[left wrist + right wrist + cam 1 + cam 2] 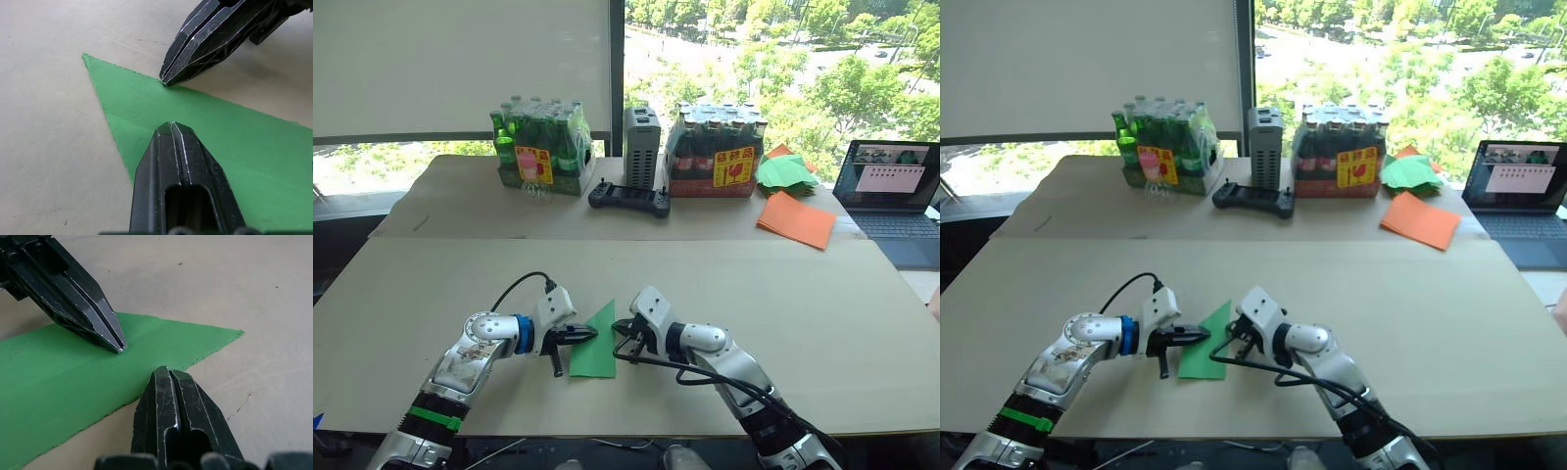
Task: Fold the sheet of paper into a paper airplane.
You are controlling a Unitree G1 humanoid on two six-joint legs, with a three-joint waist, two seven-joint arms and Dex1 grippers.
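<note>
1. Your paper airplane (pixel 594 345) lies flat on the near table (pixel 822 333), pointed tip away from you.
2. Your left hand (pixel 170 128) is closed, tips pressing on the paper.
3. Your right hand (pixel 164 371) is closed beside its edge.
4. Two shrink-wrapped bottle packs (pixel 540 147) stand on the far table.

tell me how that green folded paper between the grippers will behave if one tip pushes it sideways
The paper airplane lies flat and thin on the table, so it looks light and would probably slide rather than resist. Its pointed end seems likely to bend or crumple if pushed. With the left gripper shut and pressing on it, it may pivot there.
</note>
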